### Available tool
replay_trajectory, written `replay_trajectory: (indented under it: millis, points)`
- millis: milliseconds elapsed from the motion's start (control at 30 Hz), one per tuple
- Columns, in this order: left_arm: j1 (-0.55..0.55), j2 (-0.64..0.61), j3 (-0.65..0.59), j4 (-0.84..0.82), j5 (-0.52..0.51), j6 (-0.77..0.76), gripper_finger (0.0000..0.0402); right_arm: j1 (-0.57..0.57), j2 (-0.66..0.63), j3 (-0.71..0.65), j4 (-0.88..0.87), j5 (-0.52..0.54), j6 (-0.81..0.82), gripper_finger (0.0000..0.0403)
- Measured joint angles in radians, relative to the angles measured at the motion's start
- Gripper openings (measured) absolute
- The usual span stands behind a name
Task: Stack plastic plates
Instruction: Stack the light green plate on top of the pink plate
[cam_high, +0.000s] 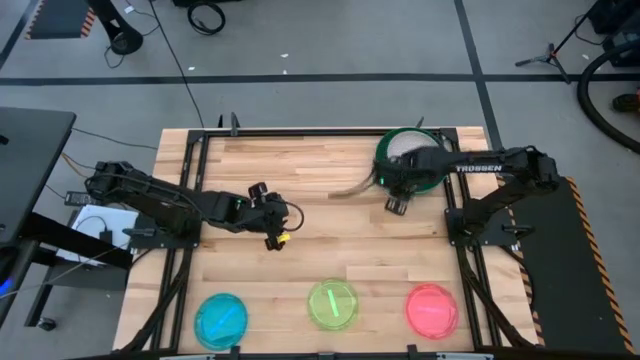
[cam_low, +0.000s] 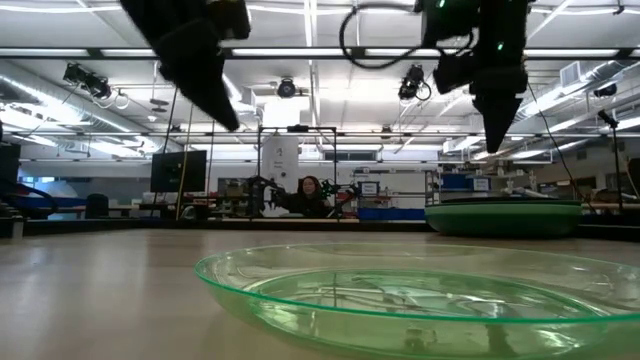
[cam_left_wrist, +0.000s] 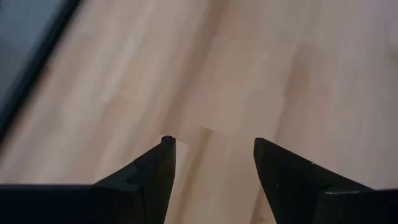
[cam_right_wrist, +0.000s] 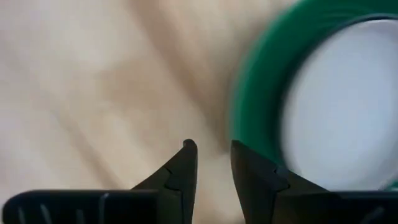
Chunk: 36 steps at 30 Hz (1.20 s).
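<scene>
A stack of plates (cam_high: 402, 148) stands at the table's far right: a dark green large plate at the rim and a pale grey plate on top. In the right wrist view it shows as a green rim (cam_right_wrist: 258, 81) around a pale middle. Three small translucent plates lie apart along the near edge: blue (cam_high: 221, 320), yellow-green (cam_high: 332, 304) (cam_low: 420, 300) and pink (cam_high: 432, 310). My right gripper (cam_high: 394, 203) (cam_right_wrist: 211, 149) hangs just on the near side of the stack, narrowly open and empty. My left gripper (cam_high: 276, 236) (cam_left_wrist: 214, 146) hovers open over bare wood at the table's middle left.
Bare wooden table (cam_high: 330, 250) lies between the grippers and the near row of small plates. A dark frame runs along the table's edges (cam_high: 190, 200). A person (cam_low: 308, 195) sits in the room beyond the far edge.
</scene>
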<state>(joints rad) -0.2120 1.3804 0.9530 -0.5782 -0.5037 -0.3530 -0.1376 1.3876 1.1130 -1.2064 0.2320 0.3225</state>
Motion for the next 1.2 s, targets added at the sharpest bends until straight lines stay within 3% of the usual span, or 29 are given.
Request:
replay_trajectory:
  millis: [167,267,433,533,733,967,1200]
  points:
    - [-0.068,-0.007,-0.211,0.297,0.083,-0.002,0.0221,0.284,0.000,0.000,0.106,-0.116,0.393,0.0088]
    - [-0.125,-0.005,-0.294,0.462,0.146,0.025,0.0221,0.436,0.000,0.000,0.198,-0.134,0.644,0.0079]
    - [-0.244,-0.007,-0.295,0.509,0.158,0.078,0.0221,0.643,0.036,0.008,0.250,-0.112,1.022,0.0051]
    - [-0.319,-0.008,-0.284,0.534,0.172,0.078,0.0221,0.730,0.147,0.063,0.229,-0.135,1.177,0.0017]
    - [-0.481,-0.008,-0.283,0.595,0.172,0.017,0.0221,0.817,0.469,0.372,0.209,-0.191,1.257,0.0015]
    - [-0.695,0.000,-0.283,0.701,0.155,-0.088,0.0221,0.857,0.784,0.838,0.022,-0.192,1.301,0.0013]
    - [-0.920,0.072,-0.282,0.999,0.074,-0.029,0.0221,0.897,1.051,1.247,0.027,-0.046,1.303,0.0013]
